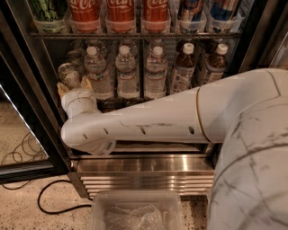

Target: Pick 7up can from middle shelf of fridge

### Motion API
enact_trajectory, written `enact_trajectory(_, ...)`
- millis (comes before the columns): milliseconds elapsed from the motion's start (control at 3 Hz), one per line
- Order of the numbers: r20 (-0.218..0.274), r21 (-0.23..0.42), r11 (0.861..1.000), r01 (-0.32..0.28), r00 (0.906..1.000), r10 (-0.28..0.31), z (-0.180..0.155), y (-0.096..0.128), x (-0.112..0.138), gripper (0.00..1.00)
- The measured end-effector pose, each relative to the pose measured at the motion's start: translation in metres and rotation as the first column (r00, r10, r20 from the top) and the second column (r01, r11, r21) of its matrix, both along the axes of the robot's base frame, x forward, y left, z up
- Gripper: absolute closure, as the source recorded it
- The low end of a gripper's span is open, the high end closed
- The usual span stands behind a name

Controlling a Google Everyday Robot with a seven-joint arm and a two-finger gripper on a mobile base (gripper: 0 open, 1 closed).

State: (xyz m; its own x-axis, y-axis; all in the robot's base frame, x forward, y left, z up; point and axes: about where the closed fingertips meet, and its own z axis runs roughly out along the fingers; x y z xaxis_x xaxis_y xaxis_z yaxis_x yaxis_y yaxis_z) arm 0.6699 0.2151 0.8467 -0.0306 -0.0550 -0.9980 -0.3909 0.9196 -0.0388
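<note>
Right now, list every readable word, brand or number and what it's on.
"Coca-Cola", cropped script: red cans on the top rack.
7up can, beside the pincer at the middle shelf's left end: markings unreadable.
Water bottle labels: too blurred.

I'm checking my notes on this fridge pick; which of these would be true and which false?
1. The gripper is at the left end of the middle shelf, right beside the 7up can. True.
2. The 7up can lies in the clear bin on the floor. False: it is up at the shelf, by the gripper.
3. Red cola cans stand on the shelf above the water bottles. True.
4. The fridge is closed. False: the arm reaches inside it.
5. A black cable lies on the floor at the left. True.
</note>
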Motion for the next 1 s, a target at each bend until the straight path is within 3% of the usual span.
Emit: enact_trajectory(1000, 0.011, -0.003, 0.999, -0.035, 0.9993, 0.035, 0.005, 0.016, 0.012, 0.40)
